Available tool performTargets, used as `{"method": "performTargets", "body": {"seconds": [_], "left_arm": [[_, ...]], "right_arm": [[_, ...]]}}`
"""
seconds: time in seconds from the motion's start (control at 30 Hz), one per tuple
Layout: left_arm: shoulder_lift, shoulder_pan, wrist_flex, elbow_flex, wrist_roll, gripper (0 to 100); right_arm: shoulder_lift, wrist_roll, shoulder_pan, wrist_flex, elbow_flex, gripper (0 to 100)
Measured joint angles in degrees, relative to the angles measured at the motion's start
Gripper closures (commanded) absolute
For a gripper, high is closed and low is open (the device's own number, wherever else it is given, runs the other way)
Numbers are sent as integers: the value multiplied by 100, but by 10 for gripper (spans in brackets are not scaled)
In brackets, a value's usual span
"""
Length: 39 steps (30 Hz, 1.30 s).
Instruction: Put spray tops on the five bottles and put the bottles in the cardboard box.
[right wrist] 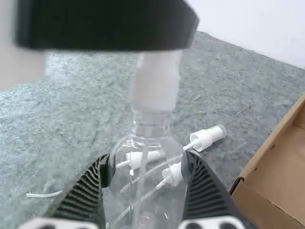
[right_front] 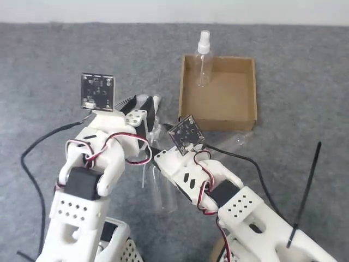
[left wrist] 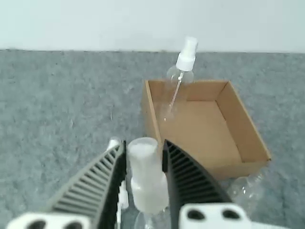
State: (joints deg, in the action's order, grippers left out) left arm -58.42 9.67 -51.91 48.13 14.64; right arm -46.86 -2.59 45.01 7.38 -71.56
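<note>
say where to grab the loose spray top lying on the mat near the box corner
Grip the loose spray top across its white collar, the thickest rigid part, coming straight down from above. It lies on its side on the grey mat, apart from the cardboard box, so both its sides look free. Its thin end looks too slight to hold.

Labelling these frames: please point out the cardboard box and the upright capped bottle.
cardboard box (right_front: 218,124), high view, near wall.
capped bottle (right_front: 203,68), high view, clear body.
</note>
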Motion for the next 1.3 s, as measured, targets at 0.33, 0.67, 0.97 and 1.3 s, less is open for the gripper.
{"method": "performTargets", "body": {"seconds": [0.33,0.67,0.97,1.3], "left_arm": [[0,-141,-211,-668,-132,882],[774,-651,97,-800,-413,882],[1055,-545,-378,-853,-633,882],[1055,-167,-624,-862,-800,882]], "right_arm": [[0,0,9,-9,0,993],[0,0,9,-9,0,993],[0,0,0,-9,0,993],[-62,-9,0,-26,-62,993]]}}
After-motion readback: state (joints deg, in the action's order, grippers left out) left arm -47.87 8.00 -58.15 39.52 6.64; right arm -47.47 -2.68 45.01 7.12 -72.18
